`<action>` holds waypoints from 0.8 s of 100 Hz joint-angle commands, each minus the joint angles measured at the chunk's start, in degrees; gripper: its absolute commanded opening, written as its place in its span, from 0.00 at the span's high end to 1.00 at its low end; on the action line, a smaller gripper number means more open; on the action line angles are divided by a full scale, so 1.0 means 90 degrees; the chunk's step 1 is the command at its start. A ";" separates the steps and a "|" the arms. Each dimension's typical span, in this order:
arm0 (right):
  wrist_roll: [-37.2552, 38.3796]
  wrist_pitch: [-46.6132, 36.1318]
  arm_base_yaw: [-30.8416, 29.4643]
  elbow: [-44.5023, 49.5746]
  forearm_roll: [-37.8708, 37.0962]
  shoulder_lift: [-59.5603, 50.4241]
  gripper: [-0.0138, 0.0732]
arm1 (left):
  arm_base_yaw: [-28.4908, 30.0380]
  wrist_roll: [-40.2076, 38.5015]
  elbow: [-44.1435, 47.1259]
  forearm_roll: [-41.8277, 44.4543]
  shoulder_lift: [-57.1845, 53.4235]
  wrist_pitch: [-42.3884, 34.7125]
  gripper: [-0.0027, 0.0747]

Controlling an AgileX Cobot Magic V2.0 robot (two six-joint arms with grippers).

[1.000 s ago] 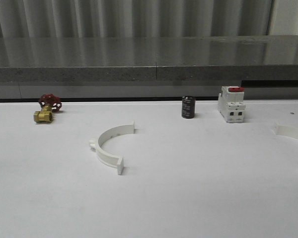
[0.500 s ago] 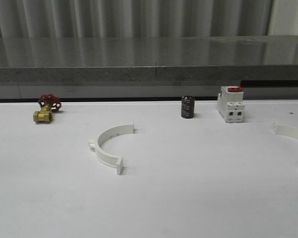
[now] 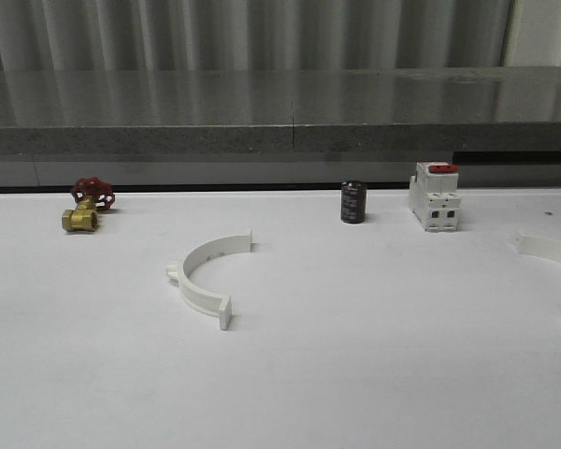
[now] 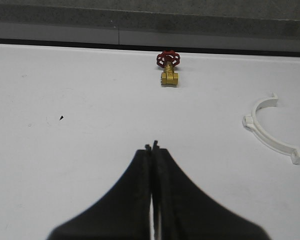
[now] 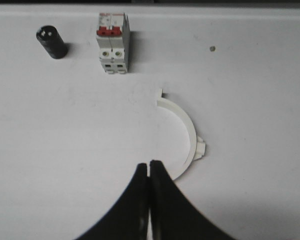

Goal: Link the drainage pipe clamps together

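Observation:
One white half-ring drainage pipe clamp (image 3: 204,276) lies on the table left of the middle; it appears too in the left wrist view (image 4: 270,131), off to one side of my left gripper (image 4: 151,146). That gripper is shut and empty above bare table. The second clamp half (image 3: 553,254) lies at the table's right edge, partly cut off. In the right wrist view this half (image 5: 185,137) curves just beyond my right gripper (image 5: 149,163), which is shut with nothing between its fingers and partly covers the clamp's near end.
A brass valve with a red handle (image 3: 87,206) sits at the back left. A small black cylinder (image 3: 353,202) and a white breaker with a red switch (image 3: 435,195) stand at the back right. A grey ledge (image 3: 280,140) runs behind the white table (image 3: 355,374).

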 commanded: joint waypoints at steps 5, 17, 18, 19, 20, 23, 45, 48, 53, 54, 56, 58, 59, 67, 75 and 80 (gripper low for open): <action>-0.0062 -0.0083 0.0007 -0.0241 -0.0026 0.0138 0.61 | 0.0009 -0.0005 -0.0162 -0.0111 0.0061 -0.0456 0.99; -0.0062 -0.0011 0.0007 -0.0241 -0.0026 0.0157 0.31 | 0.0009 -0.0005 -0.0162 -0.0111 0.0061 -0.0456 0.99; -0.0062 -0.0011 0.0007 -0.0241 -0.0026 0.0157 0.29 | 0.0009 -0.0005 -0.0162 -0.0111 0.0061 -0.0456 0.99; -0.0062 -0.0011 0.0007 -0.0241 -0.0026 0.0166 0.26 | 0.0009 -0.0005 -0.0162 -0.0111 0.0061 -0.0456 0.99; -0.0062 -0.0011 0.0007 -0.0241 -0.0026 0.0165 0.25 | 0.0009 -0.0005 -0.0162 -0.0111 0.0061 -0.0456 0.99; -0.0062 -0.0011 0.0007 -0.0241 -0.0019 0.0165 0.21 | 0.0009 -0.0005 -0.0162 -0.0111 0.0061 -0.0456 0.99; 0.0176 0.0107 -0.0059 -0.0254 0.0127 0.0278 0.16 | 0.0009 -0.0005 -0.0162 -0.0111 0.0061 -0.0456 0.99; 0.0191 0.0147 -0.0110 -0.0254 0.0127 0.0344 0.16 | 0.0009 -0.0005 -0.0162 -0.0111 0.0061 -0.0456 0.99; 0.0197 0.0211 -0.0236 -0.0266 0.0127 0.0486 0.16 | 0.0009 -0.0005 -0.0162 -0.0111 0.0061 -0.0456 0.99; 0.0197 0.0220 -0.0259 -0.0266 0.0127 0.0536 0.16 | 0.0009 -0.0005 -0.0162 -0.0111 0.0061 -0.0456 0.99; 0.0197 0.0223 -0.0330 -0.0266 0.0127 0.0590 0.16 | 0.0009 -0.0005 -0.0162 -0.0111 0.0061 -0.0456 0.99; 0.0197 0.0230 -0.0413 -0.0266 0.0127 0.0674 0.16 | 0.0009 -0.0005 -0.0162 -0.0111 0.0061 -0.0456 0.99; 0.0197 0.0230 -0.0473 -0.0266 0.0127 0.0736 0.16 | 0.0009 -0.0005 -0.0162 -0.0111 0.0061 -0.0456 0.99; 0.0170 0.0245 -0.0808 -0.0280 0.0127 0.1095 0.16 | 0.0009 -0.0005 -0.0162 -0.0111 0.0061 -0.0456 0.99; 0.0066 0.0253 -0.1042 -0.0368 0.0164 0.1444 0.16 | 0.0009 -0.0005 -0.0162 -0.0111 0.0061 -0.0456 0.99; 0.0061 0.0236 -0.1086 -0.0481 0.0200 0.1664 0.16 | 0.0009 -0.0005 -0.0162 -0.0111 0.0061 -0.0456 0.99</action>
